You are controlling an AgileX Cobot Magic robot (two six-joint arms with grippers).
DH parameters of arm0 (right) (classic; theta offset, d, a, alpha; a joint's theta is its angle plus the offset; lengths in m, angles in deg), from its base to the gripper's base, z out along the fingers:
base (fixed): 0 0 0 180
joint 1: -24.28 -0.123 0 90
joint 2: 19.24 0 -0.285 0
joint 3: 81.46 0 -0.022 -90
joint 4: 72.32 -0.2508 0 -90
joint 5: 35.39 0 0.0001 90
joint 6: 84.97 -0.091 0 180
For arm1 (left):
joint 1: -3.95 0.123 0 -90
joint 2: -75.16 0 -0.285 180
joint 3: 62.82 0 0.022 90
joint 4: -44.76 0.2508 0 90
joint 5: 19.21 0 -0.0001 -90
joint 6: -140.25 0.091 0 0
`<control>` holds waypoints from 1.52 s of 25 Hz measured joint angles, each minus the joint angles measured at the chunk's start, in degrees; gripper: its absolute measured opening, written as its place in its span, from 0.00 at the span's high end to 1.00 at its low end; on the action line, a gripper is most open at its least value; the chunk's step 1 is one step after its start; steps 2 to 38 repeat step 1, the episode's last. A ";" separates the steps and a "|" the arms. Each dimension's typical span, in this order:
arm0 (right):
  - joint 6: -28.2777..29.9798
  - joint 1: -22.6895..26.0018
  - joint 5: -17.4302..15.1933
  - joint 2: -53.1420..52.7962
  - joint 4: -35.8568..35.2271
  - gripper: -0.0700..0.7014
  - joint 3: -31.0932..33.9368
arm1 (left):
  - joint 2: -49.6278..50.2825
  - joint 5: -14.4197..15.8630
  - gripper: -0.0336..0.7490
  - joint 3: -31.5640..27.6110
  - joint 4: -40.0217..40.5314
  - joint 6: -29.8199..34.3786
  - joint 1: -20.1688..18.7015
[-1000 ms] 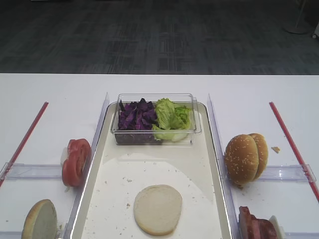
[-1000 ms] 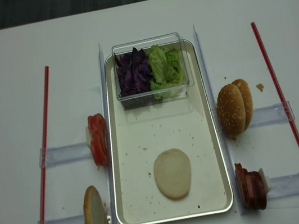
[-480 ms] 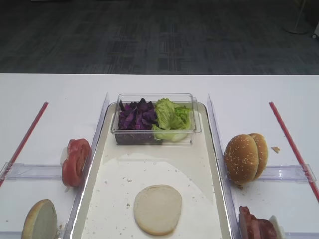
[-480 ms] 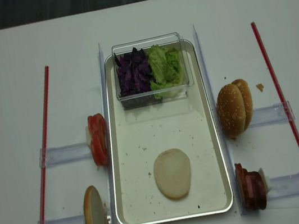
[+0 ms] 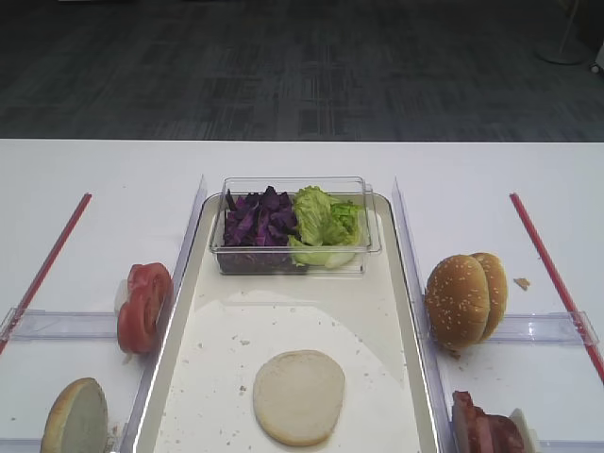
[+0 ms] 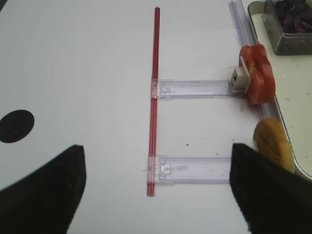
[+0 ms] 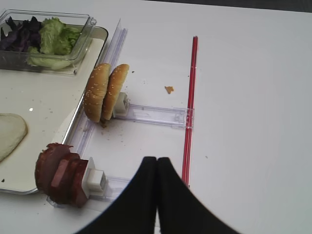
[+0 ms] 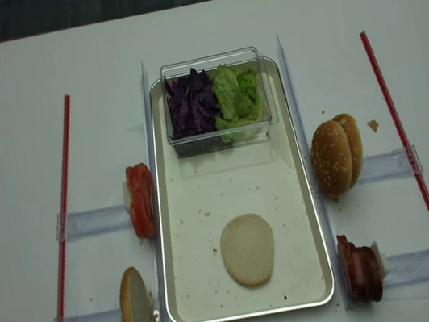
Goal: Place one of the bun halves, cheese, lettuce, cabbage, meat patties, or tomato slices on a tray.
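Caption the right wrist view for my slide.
Part-open right gripper over the table beside meat patties and sesame buns.

Bright, even overhead light, soft short shadows, mild glare on the tray [image 5: 408,283] floor near its rim, realsense view slightly soft, left wrist view's near fingers [image 6: 41,195] blurred black.

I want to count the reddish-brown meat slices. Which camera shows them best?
The right wrist view: the reddish-brown meat slices stand on edge, whole and close. The plain exterior high view crops them at its bottom edge. The realsense view shows the whole stack, small. The left wrist view misses them.
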 joint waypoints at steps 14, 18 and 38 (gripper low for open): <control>0.00 0.00 0.00 0.00 0.00 0.44 0.00 | 0.00 0.00 0.25 0.00 0.00 0.00 0.00; 0.00 0.00 0.00 0.00 0.00 0.44 0.00 | 0.00 0.00 0.25 0.00 0.00 0.00 0.00; 0.00 0.00 0.00 0.00 0.00 0.44 0.00 | 0.00 0.00 0.25 0.00 0.00 0.00 0.00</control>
